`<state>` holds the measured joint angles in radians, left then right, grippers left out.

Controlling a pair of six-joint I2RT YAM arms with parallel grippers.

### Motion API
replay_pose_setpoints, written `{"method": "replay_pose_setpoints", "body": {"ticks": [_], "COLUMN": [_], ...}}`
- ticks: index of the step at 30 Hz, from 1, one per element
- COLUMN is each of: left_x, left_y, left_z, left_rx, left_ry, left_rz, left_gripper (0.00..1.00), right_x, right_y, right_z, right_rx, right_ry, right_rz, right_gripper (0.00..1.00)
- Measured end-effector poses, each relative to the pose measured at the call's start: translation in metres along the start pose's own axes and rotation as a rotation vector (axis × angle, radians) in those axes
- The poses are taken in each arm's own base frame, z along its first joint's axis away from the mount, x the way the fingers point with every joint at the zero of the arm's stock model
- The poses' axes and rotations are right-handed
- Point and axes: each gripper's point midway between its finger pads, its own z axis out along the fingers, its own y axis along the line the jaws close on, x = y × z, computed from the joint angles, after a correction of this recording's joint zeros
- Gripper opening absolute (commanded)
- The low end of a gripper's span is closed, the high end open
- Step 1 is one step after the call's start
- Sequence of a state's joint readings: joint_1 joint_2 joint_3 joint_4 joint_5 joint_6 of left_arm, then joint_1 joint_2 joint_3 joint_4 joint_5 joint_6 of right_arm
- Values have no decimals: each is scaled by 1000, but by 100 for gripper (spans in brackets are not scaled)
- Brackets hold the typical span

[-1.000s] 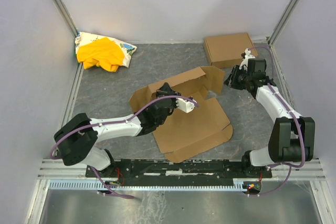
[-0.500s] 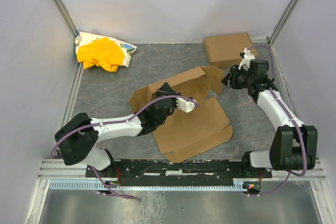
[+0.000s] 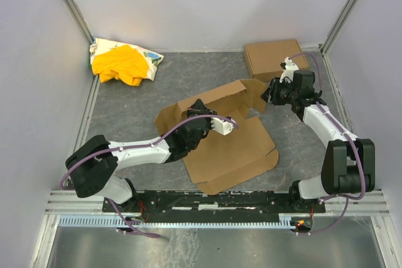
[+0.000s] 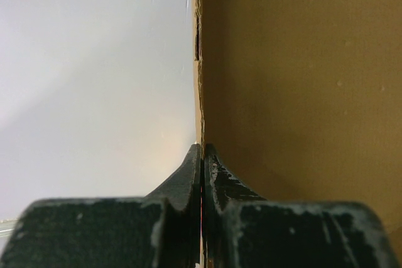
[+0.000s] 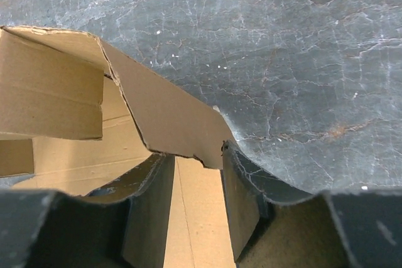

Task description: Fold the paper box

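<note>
Brown paper box (image 3: 232, 149), creased matte cardboard, mottled grey table (image 3: 135, 101)

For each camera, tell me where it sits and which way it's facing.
Top external: above and behind the bases, facing down on the table; the left arm and right arm show, with the paper box, spare box and cloth heap.
Left wrist: on the left arm, facing along its shut jaws, clamped on the paper box's edge, pale wall beyond.
Right wrist: on the right arm, facing down past open jaws straddling a flap.
Shared: all three show the paper box; top and right wrist also the spare box.
</note>
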<state>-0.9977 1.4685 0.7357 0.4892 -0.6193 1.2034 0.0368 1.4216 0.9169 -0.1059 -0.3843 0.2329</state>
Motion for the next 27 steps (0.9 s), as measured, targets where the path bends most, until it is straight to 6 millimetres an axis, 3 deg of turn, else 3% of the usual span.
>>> {"method": "replay_pose_setpoints", "body": {"ticks": [7,13,22,27], "left_x": [-1,-4,-4,-6], "left_y": [0,0,-2,-7], "left_z": [-1,0,-1,-3], "left_rx": [0,5,15,30], "left_ry": [-1,6,43,42], "left_rz": [1,8,21,22], "left_gripper": [3,3,3,3], "right_x": [10,13,16,36], "right_y": [8,20,50,60], "right_z": [12,7,-17,-27], "right_rx": [-17,-28,-75,-107], "right_ry": [30,44,45,57], "right_rz": [-19,-64,-128,-142], "right_gripper": [20,20,21,22]}}
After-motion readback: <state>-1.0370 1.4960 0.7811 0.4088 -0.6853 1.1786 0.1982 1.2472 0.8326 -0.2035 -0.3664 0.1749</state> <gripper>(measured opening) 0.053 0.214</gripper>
